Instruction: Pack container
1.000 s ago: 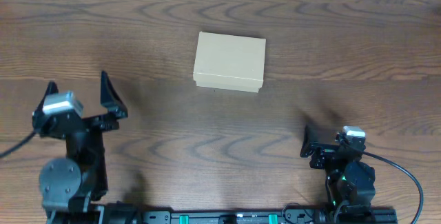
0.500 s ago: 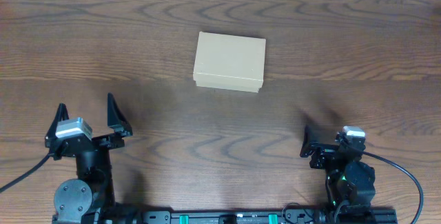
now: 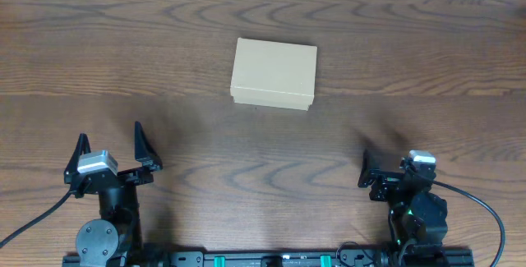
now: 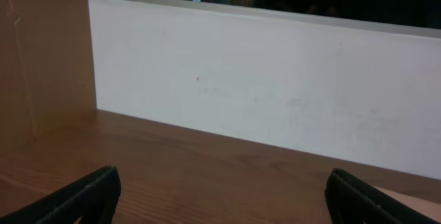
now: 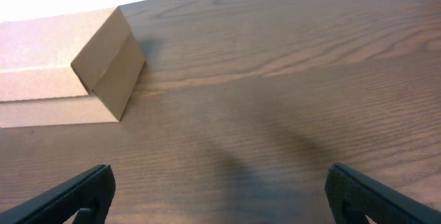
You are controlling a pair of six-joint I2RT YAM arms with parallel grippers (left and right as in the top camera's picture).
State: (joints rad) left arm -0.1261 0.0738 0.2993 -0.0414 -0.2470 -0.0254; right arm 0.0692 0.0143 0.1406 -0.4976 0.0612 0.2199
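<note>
The container is a small brown cardboard box with its flap lid shut, lying on the wooden table at centre back. It also shows at the upper left in the right wrist view. My left gripper is open and empty at the front left, well away from the box; in its own view only bare table lies between its fingers. My right gripper is at the front right, open and empty in its own view, short of the box.
The wooden table spreads round the box. A white wall runs along its far edge. A tan panel stands at the far left in the left wrist view.
My left arm has drawn back toward the table's front edge and a little to the right, its gripper still open. The right arm and the box have not moved.
</note>
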